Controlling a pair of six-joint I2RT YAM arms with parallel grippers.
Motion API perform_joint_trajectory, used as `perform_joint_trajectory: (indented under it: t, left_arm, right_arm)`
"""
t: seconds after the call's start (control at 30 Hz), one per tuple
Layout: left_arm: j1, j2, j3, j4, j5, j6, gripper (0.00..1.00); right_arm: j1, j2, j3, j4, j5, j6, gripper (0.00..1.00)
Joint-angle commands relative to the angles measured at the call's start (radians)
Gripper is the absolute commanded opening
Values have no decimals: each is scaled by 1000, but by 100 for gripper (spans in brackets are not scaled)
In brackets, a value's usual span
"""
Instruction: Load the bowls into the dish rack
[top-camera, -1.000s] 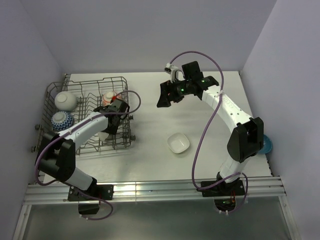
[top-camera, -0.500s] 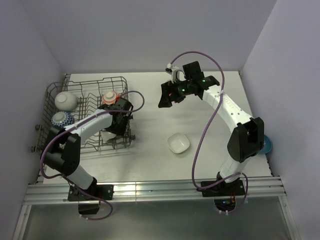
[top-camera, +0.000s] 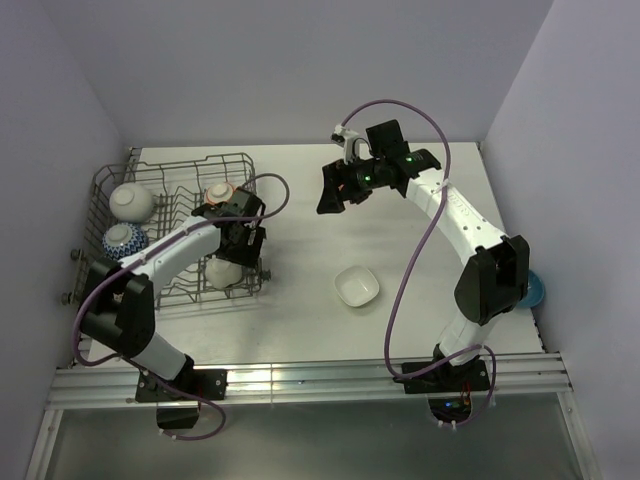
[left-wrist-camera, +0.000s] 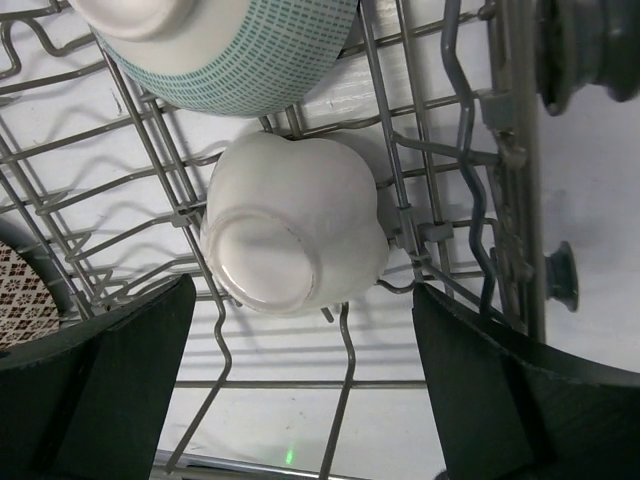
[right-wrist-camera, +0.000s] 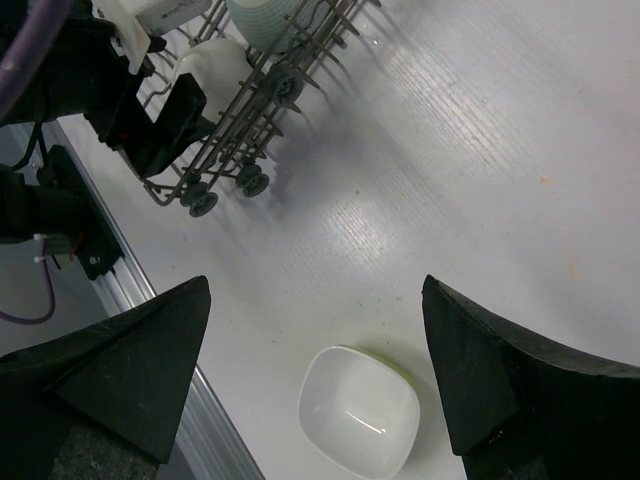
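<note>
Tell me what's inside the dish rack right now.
In the dish rack: a white bowl, a blue-patterned bowl, a red-orange bowl, a pale green bowl and a second white bowl. The left arm covers the middle rows.

Teal-checked bowl (left-wrist-camera: 230, 60) past the left gripper (left-wrist-camera: 300, 390) jaws, cut by top edge; patterned bowl (left-wrist-camera: 15, 300) outside one jaw, only a sliver; blue object (top-camera: 537, 290) well behind right gripper (right-wrist-camera: 315, 370), mostly hidden by arm, unidentifiable; dish rack (right-wrist-camera: 255, 95) beyond right jaws, cropped.

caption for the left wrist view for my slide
Open jaws frame a white bowl, bottom toward the camera, in the dish rack beside a teal-patterned bowl.
</note>
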Motion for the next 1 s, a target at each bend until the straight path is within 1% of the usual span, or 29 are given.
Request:
perform_joint_trajectory:
  t: [0.0,0.1,0.13,0.2,0.23,0.27,0.33,0.37,0.43,0.47,0.57,0.6,0.67,0.7,0.73,0.77,0.87,0.9,0.97]
  left_arm:
    - [-4,-67,59,-17,30,4,96]
    - [6,-120,86,-8,68,15,99]
    - [14,-142,94,13,138,27,99]
    - [45,-208,105,48,205,65,99]
    - [58,-249,110,82,275,78,100]
    - [74,-269,117,99,315,104,100]
    - [126,-298,148,143,387,124,99]
    - [143,-317,177,151,479,135,100]
    - [210,-332,205,168,571,139,99]
    - [257,-332,228,182,642,132,99]
    - [336,-328,257,220,801,110,99]
    - [392,-323,258,234,901,98,100]
    - [443,-317,252,271,973,54,99]
    - [486,-312,251,295,1018,37,100]
    - [503,-306,248,308,1033,2,99]
    - [549,-301,246,318,1046,-11,99]
    - [617,-300,225,349,1110,-33,99]
    - [631,-306,217,357,1134,-34,99]
    - [661,-315,191,361,1136,-33,99]
  right_arm:
    - [-6,-16,47,-8,14,-21,93]
    - [-12,-29,32,-2,31,-23,93]
    - [-24,-32,26,1,33,-17,94]
    - [-39,-35,21,5,33,-9,94]
    - [-59,-36,19,6,34,2,94]
    - [-69,-38,16,8,37,8,94]
    - [-90,-46,1,27,59,32,94]
    - [-111,-47,-2,37,76,43,94]
    - [-131,-29,4,54,144,77,95]
    - [-145,-12,16,51,172,85,95]
    - [-162,100,111,8,269,115,95]
    - [-165,155,133,3,293,123,94]
    - [-167,206,194,8,344,141,94]
    - [-167,255,213,17,359,157,94]
    - [-167,279,248,23,397,164,94]
    - [-167,325,265,32,413,175,94]
    - [-184,407,306,93,444,218,91]
    - [-194,425,321,128,448,235,91]
    - [-205,474,337,159,438,246,90]
